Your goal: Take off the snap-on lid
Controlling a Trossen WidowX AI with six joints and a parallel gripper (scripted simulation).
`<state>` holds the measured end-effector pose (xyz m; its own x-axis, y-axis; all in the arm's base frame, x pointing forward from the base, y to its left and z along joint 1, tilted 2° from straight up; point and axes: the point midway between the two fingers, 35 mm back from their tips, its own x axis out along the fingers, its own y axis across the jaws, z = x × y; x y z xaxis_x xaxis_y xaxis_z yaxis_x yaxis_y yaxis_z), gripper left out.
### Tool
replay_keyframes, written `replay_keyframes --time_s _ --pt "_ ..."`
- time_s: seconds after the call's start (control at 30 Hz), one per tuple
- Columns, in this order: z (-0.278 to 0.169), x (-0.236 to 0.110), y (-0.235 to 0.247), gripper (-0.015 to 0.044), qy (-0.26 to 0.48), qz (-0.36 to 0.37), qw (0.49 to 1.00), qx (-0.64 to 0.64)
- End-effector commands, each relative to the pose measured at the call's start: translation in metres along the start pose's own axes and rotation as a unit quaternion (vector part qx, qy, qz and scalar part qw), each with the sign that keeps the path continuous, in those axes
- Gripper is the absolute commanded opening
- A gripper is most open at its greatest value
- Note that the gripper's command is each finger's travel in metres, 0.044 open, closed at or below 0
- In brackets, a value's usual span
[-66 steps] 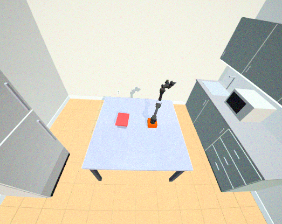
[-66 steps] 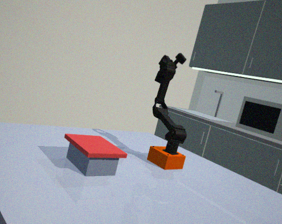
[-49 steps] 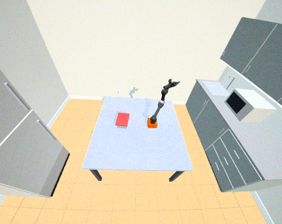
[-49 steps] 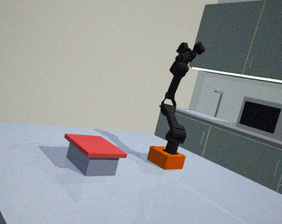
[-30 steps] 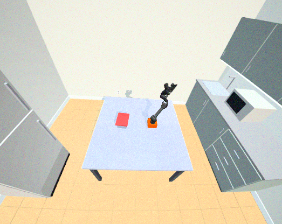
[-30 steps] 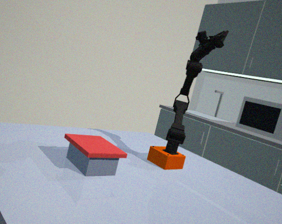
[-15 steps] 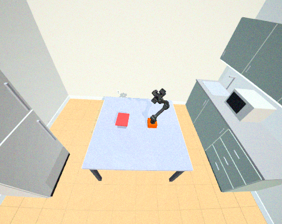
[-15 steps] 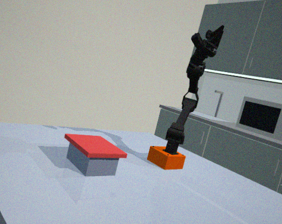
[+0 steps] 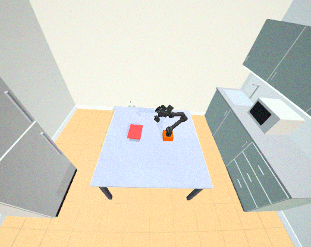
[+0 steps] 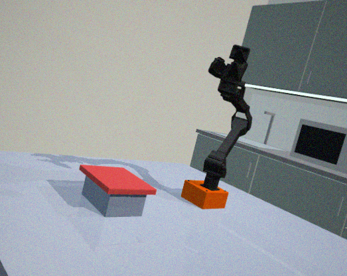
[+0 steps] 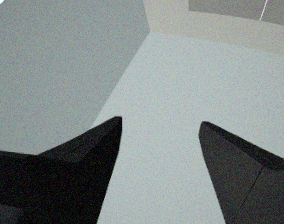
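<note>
The red lid (image 9: 135, 132) (image 10: 117, 180) lies flat on top of the grey storage box (image 10: 125, 206), its edges overhanging the walls. The box stands on the table, left of the arm in the top and exterior views. My gripper (image 11: 161, 125) is partly open, with a gap between its fingertips and nothing between them. The folded arm holds it high above the table, behind and to the right of the box, well away from the lid. Its fingers are hard to make out in the top and exterior views. Neither box nor lid shows in the wrist view, and the box's inside is hidden.
The arm stands on an orange base block (image 9: 167, 139) (image 10: 215, 200) to the right of the box on the pale table (image 9: 151, 169) (image 10: 188, 245). A wall is behind the table. A counter with a microwave (image 9: 260, 113) (image 10: 320, 144) stands at the right, a tall fridge (image 9: 29, 154) at the left.
</note>
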<state>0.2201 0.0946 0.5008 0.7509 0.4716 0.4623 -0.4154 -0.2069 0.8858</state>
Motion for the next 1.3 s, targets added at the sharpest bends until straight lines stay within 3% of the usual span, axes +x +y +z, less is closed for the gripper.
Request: replay_keyframes --time_s 0.0,0.2,0.43,0.5,0.77,1.27 --pt "0.035 0.001 -0.062 0.0235 -0.066 -0.09 0.994 0.005" --pt "0.074 -0.015 -0.128 0.0235 -0.141 -0.19 0.971 0.013" --pt "0.127 -0.072 -0.222 0.0235 -0.254 -0.343 0.904 0.032" --pt "0.13 -0.079 -0.229 0.0235 -0.263 -0.355 0.896 0.035" --pt "0.158 -0.172 -0.303 0.0235 -0.361 -0.501 0.784 0.066" --pt "0.159 -0.181 -0.31 0.0235 -0.368 -0.512 0.773 0.069"
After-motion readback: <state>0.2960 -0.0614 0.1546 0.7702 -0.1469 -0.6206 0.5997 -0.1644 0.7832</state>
